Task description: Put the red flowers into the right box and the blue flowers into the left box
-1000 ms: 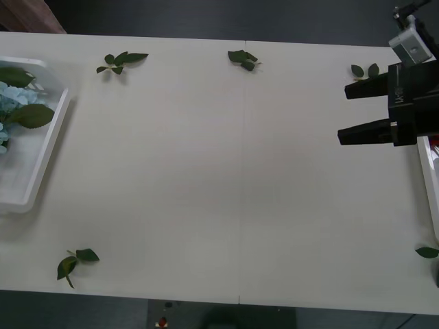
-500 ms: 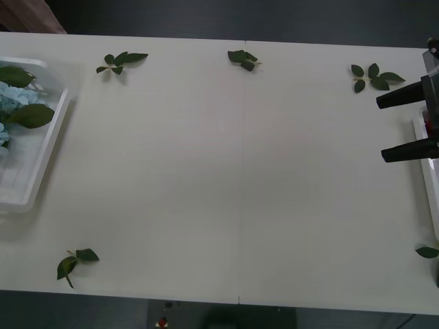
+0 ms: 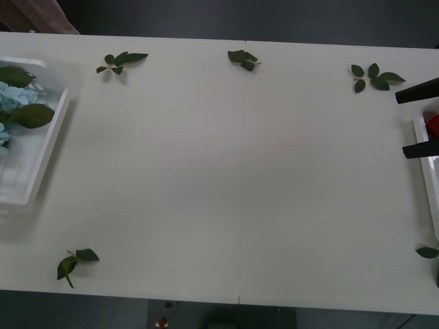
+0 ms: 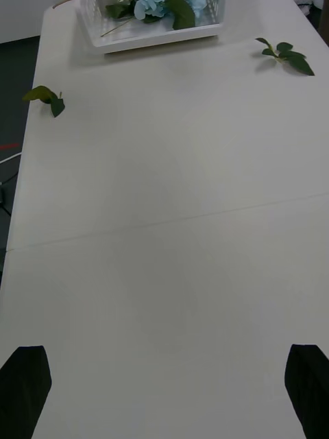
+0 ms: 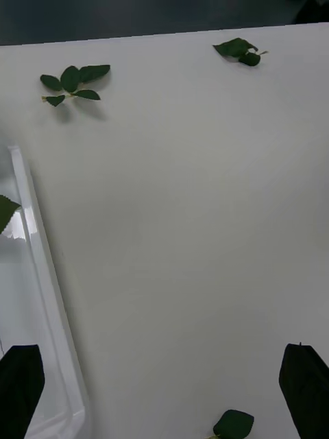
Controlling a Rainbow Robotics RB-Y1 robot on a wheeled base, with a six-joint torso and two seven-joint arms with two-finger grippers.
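1. Pale-blue fluffy artificial hydrangea flowers (image 3: 8, 103) lying inside the shallow white plastic left box (image 3: 48, 147), at the table's left edge; also visible far off from the right wrist (image 4: 152, 8), in the same tray (image 4: 147, 40).
2. Dark-red flower head (image 3: 433, 125) resting just inside the white rim of the right box (image 3: 426, 175), at the table's right edge.
3. Right gripper (image 3: 420, 120) black-fingered, spread wide and empty, poised over that box's rim beside the red head — probably just after a release.
4. Left gripper (image 5: 164, 384) likewise spread, holding nothing, hovering by the left box's rim (image 5: 51, 322).
5. Loose green leaf sprigs (image 3: 121, 62) scattered across the white table (image 3: 233, 178); no flowers left outside, so sorting apparently complete.
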